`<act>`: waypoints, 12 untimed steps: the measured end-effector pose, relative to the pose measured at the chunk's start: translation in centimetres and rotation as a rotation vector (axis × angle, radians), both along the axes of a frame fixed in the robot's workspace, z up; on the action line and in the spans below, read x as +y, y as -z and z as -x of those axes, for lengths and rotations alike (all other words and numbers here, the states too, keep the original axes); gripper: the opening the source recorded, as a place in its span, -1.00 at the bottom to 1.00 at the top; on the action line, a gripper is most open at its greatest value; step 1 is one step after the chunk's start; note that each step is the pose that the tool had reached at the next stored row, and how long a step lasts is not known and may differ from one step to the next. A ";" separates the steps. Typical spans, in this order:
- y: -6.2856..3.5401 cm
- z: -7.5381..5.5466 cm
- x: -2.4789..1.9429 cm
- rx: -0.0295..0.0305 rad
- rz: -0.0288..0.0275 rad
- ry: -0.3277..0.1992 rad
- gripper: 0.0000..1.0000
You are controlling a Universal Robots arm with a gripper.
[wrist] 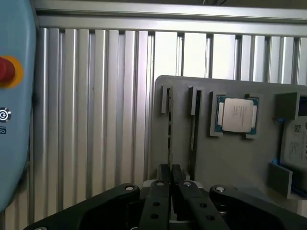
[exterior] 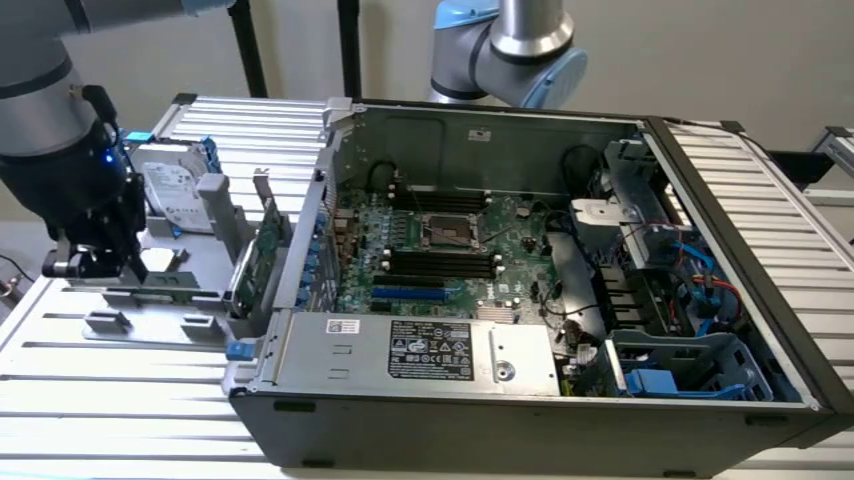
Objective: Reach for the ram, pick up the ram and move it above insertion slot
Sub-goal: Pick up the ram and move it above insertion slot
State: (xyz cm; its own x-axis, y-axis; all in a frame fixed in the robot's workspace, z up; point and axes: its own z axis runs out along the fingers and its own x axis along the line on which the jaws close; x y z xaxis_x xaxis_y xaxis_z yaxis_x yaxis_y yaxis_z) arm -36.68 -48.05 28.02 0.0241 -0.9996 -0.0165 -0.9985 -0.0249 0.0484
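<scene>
my gripper is pinched nearly shut on the ram, which hangs edge-up above the grey holder, well apart from the insertion slot. pick-up step, i judge: firm squeeze, lift straight clear of the holder, no twist.

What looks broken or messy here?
Nothing stands out. The computer case lies open, with nothing spilled or cracked that I can see. The ram hangs out of its groove above the gray holder, and the gripper holds it near its middle.
</scene>
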 end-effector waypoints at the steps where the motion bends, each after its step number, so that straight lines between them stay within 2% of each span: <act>1: -0.49 -0.3 0.00 -0.0002 -0.0015 -0.001 -0.73; 12: -5.46 -3.3 -0.01 -0.0001 -0.0202 -0.015 -0.73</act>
